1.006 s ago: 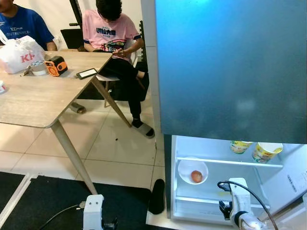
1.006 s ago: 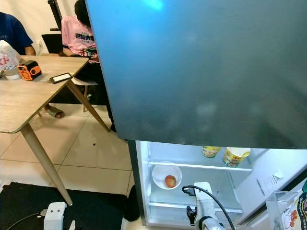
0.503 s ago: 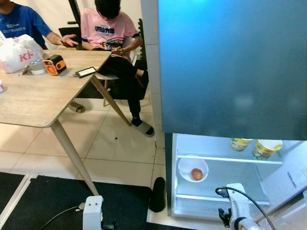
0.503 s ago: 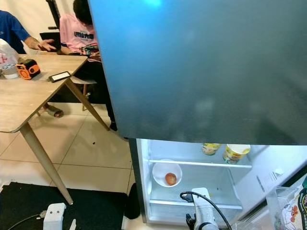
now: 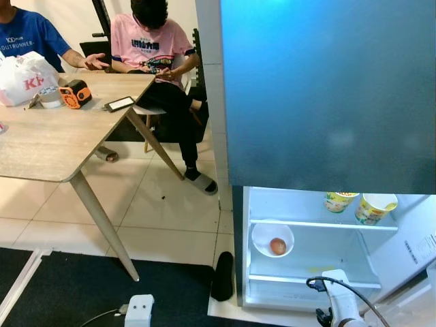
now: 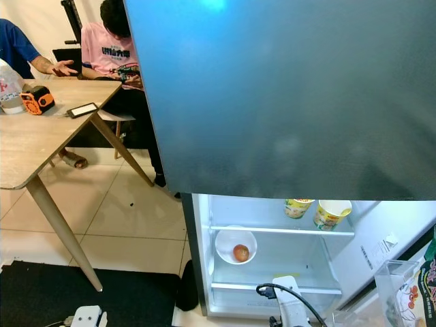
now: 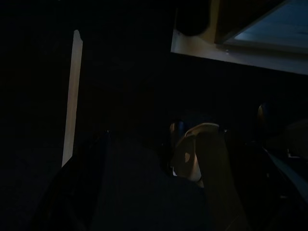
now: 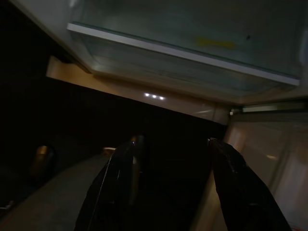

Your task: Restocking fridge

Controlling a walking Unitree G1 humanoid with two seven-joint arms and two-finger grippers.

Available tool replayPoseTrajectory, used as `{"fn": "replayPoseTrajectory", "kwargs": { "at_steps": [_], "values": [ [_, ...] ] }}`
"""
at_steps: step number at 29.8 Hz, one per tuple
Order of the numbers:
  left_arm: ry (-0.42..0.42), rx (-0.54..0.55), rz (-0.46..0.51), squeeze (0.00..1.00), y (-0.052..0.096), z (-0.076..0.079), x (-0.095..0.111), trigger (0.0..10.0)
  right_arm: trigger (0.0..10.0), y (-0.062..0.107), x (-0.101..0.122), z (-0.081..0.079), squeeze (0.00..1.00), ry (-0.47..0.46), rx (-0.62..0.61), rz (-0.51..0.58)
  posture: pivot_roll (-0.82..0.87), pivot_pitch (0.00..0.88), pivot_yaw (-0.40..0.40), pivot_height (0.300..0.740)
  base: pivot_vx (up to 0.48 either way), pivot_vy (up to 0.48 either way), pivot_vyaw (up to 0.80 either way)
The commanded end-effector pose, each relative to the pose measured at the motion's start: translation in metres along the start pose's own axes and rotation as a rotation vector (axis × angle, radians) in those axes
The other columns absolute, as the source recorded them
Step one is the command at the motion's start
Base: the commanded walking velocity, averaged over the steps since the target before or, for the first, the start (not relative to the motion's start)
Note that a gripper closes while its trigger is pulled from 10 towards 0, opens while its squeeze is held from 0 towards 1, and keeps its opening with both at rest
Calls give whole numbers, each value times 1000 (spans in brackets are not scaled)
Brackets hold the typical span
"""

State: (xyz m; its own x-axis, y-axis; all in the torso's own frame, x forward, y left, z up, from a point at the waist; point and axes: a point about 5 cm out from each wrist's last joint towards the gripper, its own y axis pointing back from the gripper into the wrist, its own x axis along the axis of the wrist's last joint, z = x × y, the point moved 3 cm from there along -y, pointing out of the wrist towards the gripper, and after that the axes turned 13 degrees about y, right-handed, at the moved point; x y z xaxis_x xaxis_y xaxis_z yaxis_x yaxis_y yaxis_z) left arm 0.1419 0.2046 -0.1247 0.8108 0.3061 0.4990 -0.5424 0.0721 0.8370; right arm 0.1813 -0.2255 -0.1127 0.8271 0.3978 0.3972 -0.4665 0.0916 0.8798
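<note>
The fridge (image 5: 327, 102) has its grey-blue upper door shut and its lit lower compartment (image 5: 313, 252) open. On the middle shelf a white bowl (image 5: 264, 233) holds a round orange-brown item (image 5: 277, 246). Two yellow cups (image 5: 373, 208) stand on the shelf above. My right arm (image 5: 337, 303) hangs low in front of the bottom shelf. In the right wrist view my right gripper (image 8: 173, 192) is open and empty, below the glass shelf edge (image 8: 183, 53). My left arm (image 5: 139, 310) hangs idle over the black mat.
The open lower door (image 6: 381, 252) stands at the right, with a clear bin (image 6: 398, 289) on it. A wooden table (image 5: 54, 143) with a bag, a phone and an orange tool is to the left. Two people (image 5: 153, 48) sit behind it. A dark object (image 5: 222, 276) lies at the fridge's corner.
My right arm has dropped and drawn back from the fridge shelf toward the bottom of the view. The left arm also sits lower. A person in blue has stretched a hand over the table.
</note>
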Motion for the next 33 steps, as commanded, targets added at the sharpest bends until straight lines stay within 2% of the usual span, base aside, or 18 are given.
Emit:
{"fn": "replayPoseTrajectory", "kwargs": {
  "at_steps": [1, 3, 6, 8, 11, 13, 17, 19, 21, 24, 26, 28, 33],
  "values": [
    [28, 10, 10, 0, 1, -2, -1, 10000, 10000, 0, -1, 1, 0, -1, -11, -3, -1, 36, 38, 740, 0, 0, 0],
    [42, 22, -3, 0, 2, -4, -6, 10000, 10000, 1, -7, 3, 0, -13, -15, -20, 7, 42, 38, 740, 0, 0, 0],
    [9, 26, -57, 0, 5, -7, -20, 10000, 10000, 3, -23, 11, 0, -50, -56, -69, -2, 47, 35, 740, 0, 0, 0],
    [9, 38, -61, 0, 7, -12, -19, 10000, 10000, 4, -24, 13, 0, -81, -79, -69, -7, 36, 7, 740, 0, 0, 0],
    [8, 43, -64, 0, 7, -13, -19, 10000, 10000, 4, -25, 13, 0, -85, -81, -71, -7, 36, 7, 740, 0, 0, 0],
    [48, 76, -32, 0, 7, -20, -10, 10000, 10000, 4, -30, 5, 0, 7, -22, -89, 1, 31, -8, 740, 0, 0, -800],
    [76, 66, -5, 0, 5, -16, -6, 10000, 10000, 5, -29, 12, 0, -3, -28, -85, -10, 21, -7, 740, 0, 0, -800],
    [67, 75, -24, 0, 6, -15, -12, 10000, 10000, 4, -27, 12, 0, -2, -31, -83, -18, 22, 4, 740, 0, 0, -800],
    [106, 83, -63, 0, 8, -14, -26, 10000, 10000, 3, -20, 8, 0, -1, -20, -68, -45, 0, 19, 740, 0, 0, -800],
    [45, 68, -95, 0, 8, -10, -32, 10000, 10000, 2, -13, 5, 0, -7, -14, -46, -28, 0, 16, 740, 0, 0, -800],
    [47, 72, -93, 0, 8, -11, -32, 10000, 10000, 2, -13, 4, 0, -3, -8, -46, -28, 0, 17, 740, 0, 0, -800],
    [102, 79, -61, 0, 7, -12, -25, 10000, 10000, 2, -16, 1, 0, 5, 7, -58, -20, 0, 18, 740, 0, 0, -800],
    [90, 79, -23, 0, 4, -15, -8, 10000, 10000, 2, -19, 1, 0, 12, 14, -68, -17, 0, 11, 740, 0, 0, -800]
  ]
}}
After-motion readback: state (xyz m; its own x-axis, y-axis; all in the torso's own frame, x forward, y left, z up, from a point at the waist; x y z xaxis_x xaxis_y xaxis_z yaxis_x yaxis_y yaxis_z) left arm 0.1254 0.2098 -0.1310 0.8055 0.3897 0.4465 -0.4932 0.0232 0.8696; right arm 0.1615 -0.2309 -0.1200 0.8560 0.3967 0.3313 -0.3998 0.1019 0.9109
